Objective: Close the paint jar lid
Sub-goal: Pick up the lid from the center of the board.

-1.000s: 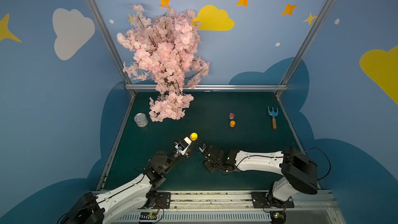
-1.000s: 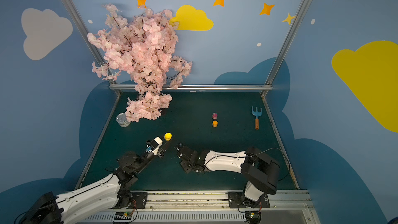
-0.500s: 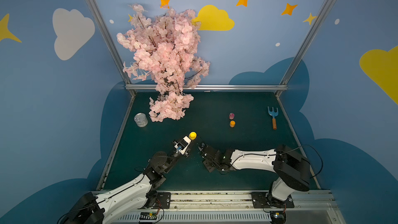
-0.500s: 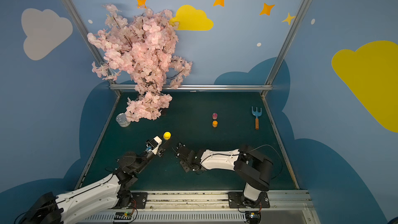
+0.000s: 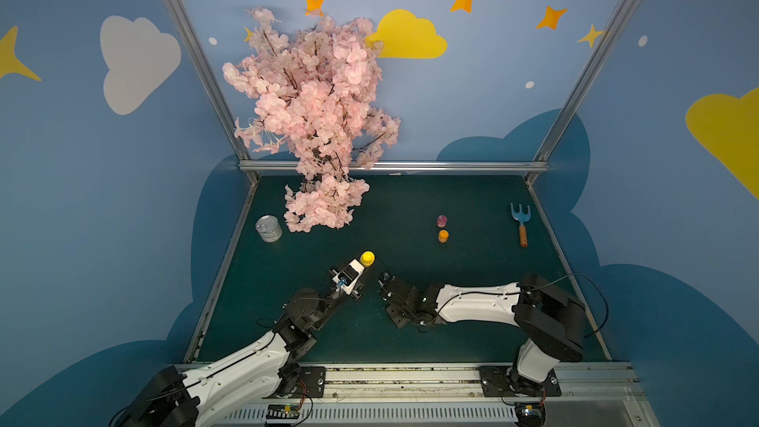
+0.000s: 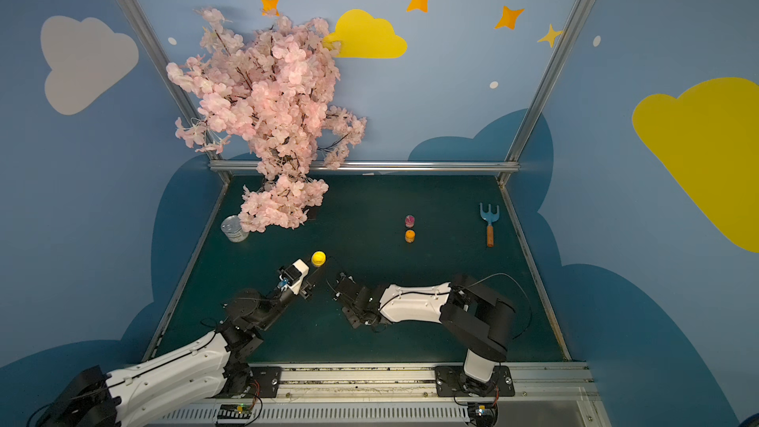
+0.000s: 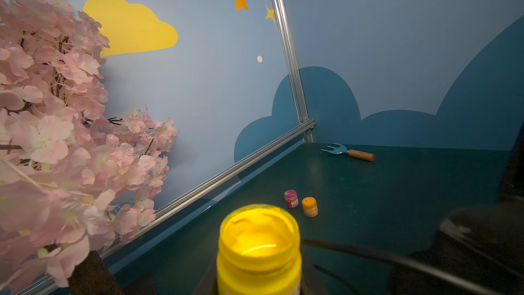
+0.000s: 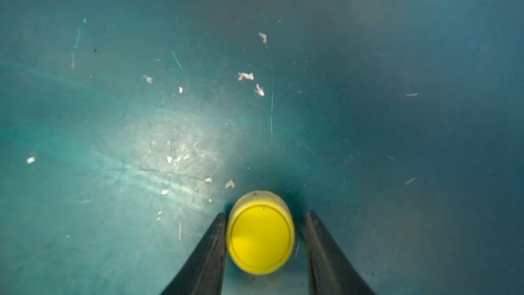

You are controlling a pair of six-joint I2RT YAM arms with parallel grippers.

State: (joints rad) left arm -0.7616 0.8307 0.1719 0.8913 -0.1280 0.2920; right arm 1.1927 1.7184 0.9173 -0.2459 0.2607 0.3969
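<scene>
The yellow paint jar (image 7: 258,251) stands upright with its mouth open, and no lid is on it. My left gripper (image 5: 363,265) is shut on its body; both top views show the jar (image 6: 318,257) at the gripper's tip. The yellow lid (image 8: 260,232) lies flat on the green mat between the fingers of my right gripper (image 8: 265,214). One finger (image 8: 215,239) touches the lid's rim and the other stands a small gap away. In the top views my right gripper (image 5: 384,280) hangs low over the mat just right of the jar and hides the lid.
A small pink jar (image 5: 442,220) and an orange jar (image 5: 443,236) stand at mid-right. A blue hand rake (image 5: 520,219) lies near the right wall. A tin can (image 5: 268,229) and a pink blossom tree (image 5: 316,117) fill the back left.
My right gripper's jaws have narrowed round the lid and the arm has edged left towards the jar. The left arm with the jar has stayed put.
</scene>
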